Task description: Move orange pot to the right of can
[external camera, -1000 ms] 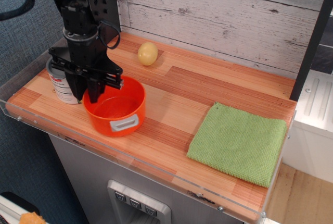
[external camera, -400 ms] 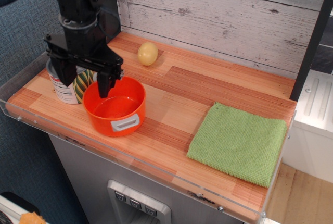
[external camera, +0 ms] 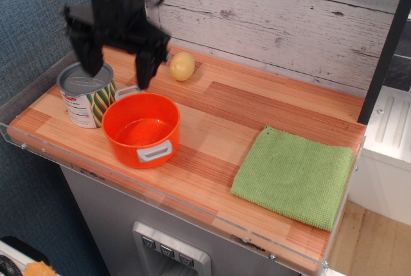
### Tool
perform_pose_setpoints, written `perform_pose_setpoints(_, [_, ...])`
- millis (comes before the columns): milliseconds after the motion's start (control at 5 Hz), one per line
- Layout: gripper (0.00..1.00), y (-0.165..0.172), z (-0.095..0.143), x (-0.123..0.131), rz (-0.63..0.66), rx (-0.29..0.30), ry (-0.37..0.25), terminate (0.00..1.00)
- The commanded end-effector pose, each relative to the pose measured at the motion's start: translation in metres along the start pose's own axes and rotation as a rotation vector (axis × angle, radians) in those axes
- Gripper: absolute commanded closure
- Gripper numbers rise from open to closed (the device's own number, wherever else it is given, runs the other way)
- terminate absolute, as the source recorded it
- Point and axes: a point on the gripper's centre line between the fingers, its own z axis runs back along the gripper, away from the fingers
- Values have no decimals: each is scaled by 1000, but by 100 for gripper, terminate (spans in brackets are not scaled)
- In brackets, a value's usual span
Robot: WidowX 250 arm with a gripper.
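Observation:
The orange pot (external camera: 141, 128) stands upright on the wooden counter near the front left, with one grey handle at its front and one at its back. The can (external camera: 85, 94) stands just left of it, close or touching, silver top and leaf-striped label showing. My gripper (external camera: 117, 64) hangs above and behind both, clear of them. It is open and empty, its two black fingers (external camera: 145, 65) spread wide.
A small yellow potato-like ball (external camera: 182, 65) lies at the back near the plank wall. A green cloth (external camera: 295, 174) lies at the right front. A clear plastic rim (external camera: 38, 149) runs along the counter's front and left edges.
My gripper let go of the pot's rim, opened, and rose up and back. The pot stays where it was beside the can.

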Motion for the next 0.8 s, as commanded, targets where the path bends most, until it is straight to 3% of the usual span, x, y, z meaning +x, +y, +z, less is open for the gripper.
perform_pose_setpoints(0, [0,20,28,32,52,-26,-73,0])
perform_pose_setpoints(200, [0,23,28,59,71,-100,-123,0])
perform_pose_setpoints(400, [0,15,28,90,78,-101,-116,0])
perform_pose_setpoints(600, [0,25,29,100,104,-103,-140,0])
